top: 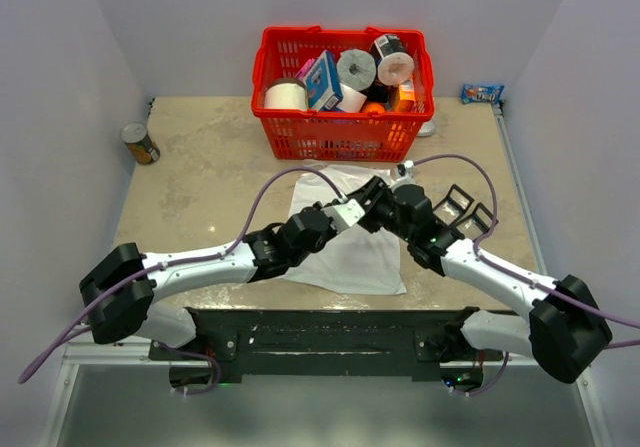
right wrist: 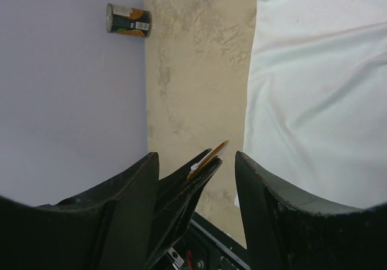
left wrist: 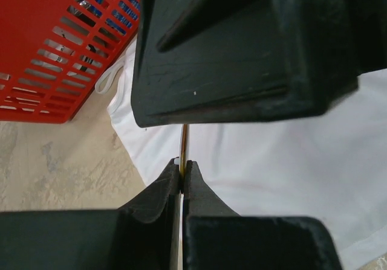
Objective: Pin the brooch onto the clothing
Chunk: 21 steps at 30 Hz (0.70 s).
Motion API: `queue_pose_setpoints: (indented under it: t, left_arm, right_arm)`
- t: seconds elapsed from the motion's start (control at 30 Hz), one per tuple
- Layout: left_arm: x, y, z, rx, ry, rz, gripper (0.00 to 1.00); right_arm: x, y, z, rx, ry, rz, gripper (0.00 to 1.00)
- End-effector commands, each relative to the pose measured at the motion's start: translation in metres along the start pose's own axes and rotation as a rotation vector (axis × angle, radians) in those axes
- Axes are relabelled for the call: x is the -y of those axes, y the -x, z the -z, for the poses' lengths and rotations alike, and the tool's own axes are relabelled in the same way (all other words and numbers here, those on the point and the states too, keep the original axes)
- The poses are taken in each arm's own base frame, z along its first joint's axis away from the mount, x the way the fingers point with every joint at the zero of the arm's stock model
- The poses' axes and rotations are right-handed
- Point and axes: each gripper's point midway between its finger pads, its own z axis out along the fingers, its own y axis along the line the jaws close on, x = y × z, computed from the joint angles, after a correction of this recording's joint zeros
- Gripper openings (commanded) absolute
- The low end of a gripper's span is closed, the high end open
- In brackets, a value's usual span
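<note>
The brooch (left wrist: pixel 184 144) shows edge-on in the left wrist view as a thin orange-gold sliver standing upright, its lower end pinched between the pressed-together fingers of the left gripper (left wrist: pixel 182 174). In the right wrist view it (right wrist: pixel 209 158) appears as a small, flat orange disc, tilted, with a pale fleck along its lower edge. Any darker part of it is too small to make out. It is held in the air above the white T-shirt (top: pixel 352 259), not touching the cloth. The right gripper (right wrist: pixel 196 159) has its jaws spread wide, one finger on each side of the left gripper's tips and the brooch, gripping nothing. From above, the two grippers meet over the upper part of the T-shirt, which lies flat with soft creases on the marbled table (top: pixel 200 182), just in front of a red basket (top: pixel 300 135). A can (top: pixel 140 144) stands near the table's far left corner.
</note>
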Motion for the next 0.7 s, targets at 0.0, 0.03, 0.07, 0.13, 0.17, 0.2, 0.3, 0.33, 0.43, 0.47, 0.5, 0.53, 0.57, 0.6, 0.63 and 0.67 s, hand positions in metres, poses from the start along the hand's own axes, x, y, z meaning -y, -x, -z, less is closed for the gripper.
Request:
queue_pose_setpoints:
  t: [0.0,0.03,0.07,0.13,0.17,0.2,0.3,0.33,0.43,0.47,0.5,0.53,0.57,0.6,0.63,0.67]
  left_arm:
    - [-0.004,0.010,-0.003,0.034,0.047,0.033,0.00]
    - [-0.004,0.011,-0.003,0.033,0.048,0.035,0.00]
    - [-0.004,0.011,-0.003,0.035,0.047,0.038,0.00]
    - [-0.004,0.012,-0.002,0.038,0.048,0.046,0.00]
    - [-0.005,0.012,-0.002,0.036,0.050,0.047,0.00]
    - [-0.005,0.012,-0.002,0.037,0.051,0.052,0.00]
    - [-0.005,0.012,-0.003,0.032,0.056,0.053,0.00]
    - [-0.006,0.011,-0.003,0.029,0.061,0.056,0.00]
    - [-0.002,0.012,-0.003,0.035,0.040,0.063,0.00]
    - [0.000,0.012,-0.004,0.032,0.034,0.063,0.00]
    - [0.001,0.012,-0.003,0.034,0.029,0.069,0.00]
    - [0.003,0.012,-0.004,0.032,0.021,0.068,0.00]
    - [0.004,0.012,-0.004,0.031,0.018,0.066,0.00]
    - [0.007,0.013,-0.003,0.034,0.011,0.064,0.00]
    - [0.009,0.012,-0.003,0.033,0.005,0.061,0.00]
    - [0.010,0.012,-0.003,0.033,0.003,0.056,0.00]
  right_arm:
    - [-0.017,-0.004,-0.004,-0.012,0.080,-0.056,0.56]
    - [-0.017,-0.006,-0.005,-0.015,0.076,-0.056,0.55]
    - [-0.014,-0.008,-0.006,-0.019,0.067,-0.056,0.55]
    - [-0.011,-0.010,-0.008,-0.023,0.061,-0.056,0.54]
    - [-0.008,-0.012,-0.009,-0.029,0.053,-0.059,0.53]
    - [-0.008,-0.014,-0.010,-0.033,0.051,-0.062,0.52]
    - [-0.006,-0.022,-0.016,-0.050,0.054,-0.071,0.49]
    - [-0.008,-0.026,-0.018,-0.059,0.060,-0.069,0.49]
    - [-0.011,-0.036,-0.025,-0.086,0.065,-0.065,0.45]
    - [-0.013,-0.038,-0.026,-0.089,0.070,-0.068,0.43]
    - [-0.013,-0.039,-0.027,-0.090,0.071,-0.068,0.39]
    - [-0.013,-0.042,-0.028,-0.096,0.067,-0.066,0.37]
    - [-0.014,-0.042,-0.028,-0.093,0.069,-0.062,0.35]
    - [-0.014,-0.041,-0.029,-0.090,0.067,-0.061,0.33]
    - [-0.014,-0.041,-0.029,-0.084,0.063,-0.059,0.29]
    - [-0.014,-0.039,-0.029,-0.080,0.062,-0.051,0.27]
